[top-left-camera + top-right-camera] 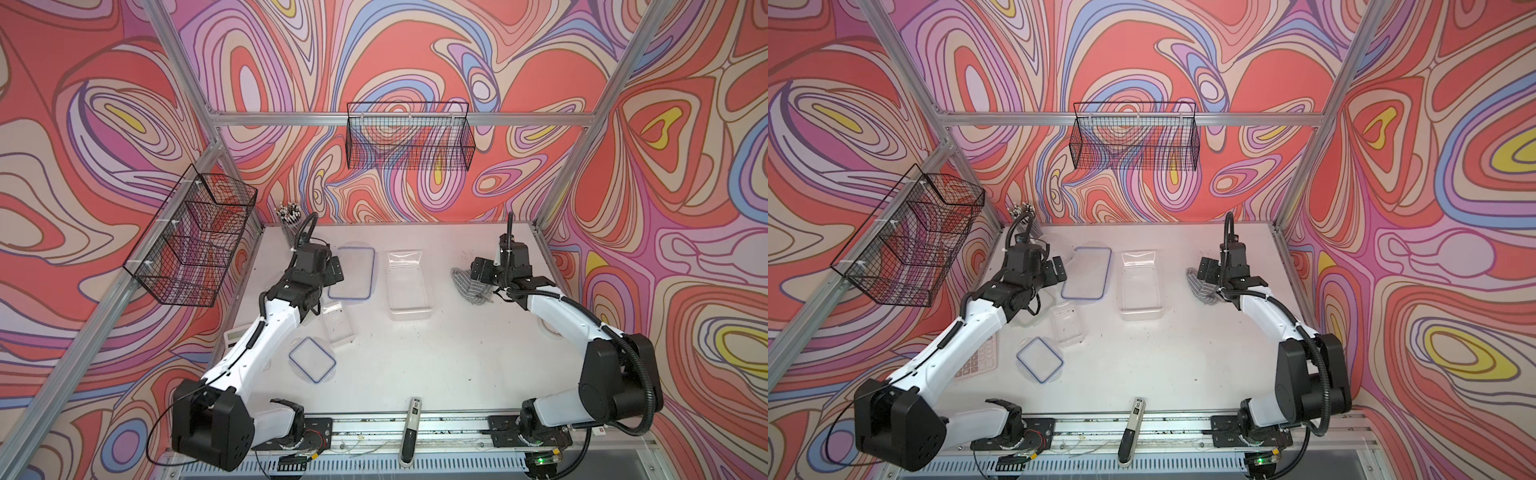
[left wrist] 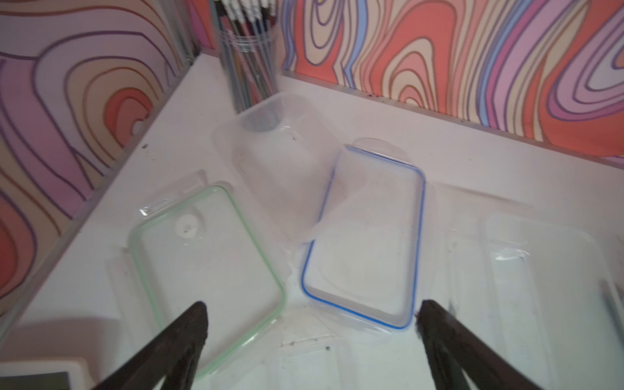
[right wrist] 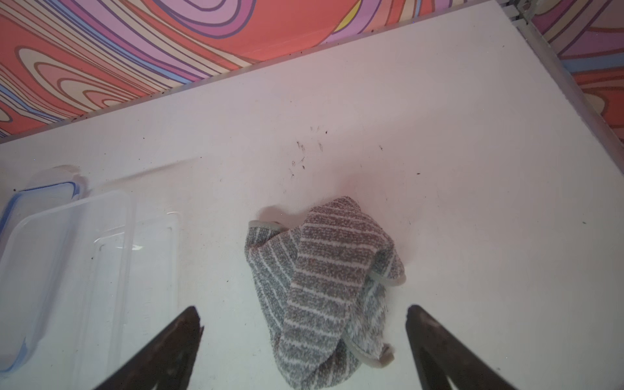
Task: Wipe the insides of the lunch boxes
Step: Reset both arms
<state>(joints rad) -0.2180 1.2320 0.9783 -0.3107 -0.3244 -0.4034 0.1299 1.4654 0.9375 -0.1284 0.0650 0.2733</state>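
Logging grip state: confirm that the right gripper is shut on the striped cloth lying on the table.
Not shut: the right gripper is open, jaws spread above the striped cloth, which lies on the table. The right wrist view shows it.

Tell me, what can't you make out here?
Green-rimmed lid: the left arm covers most of it in both top views.
Striped cloth: partly hidden by the right arm in both top views.
Pen cup: blurred, pens cut off at the left wrist view's edge.
Small tub: dark bits inside too small to identify.
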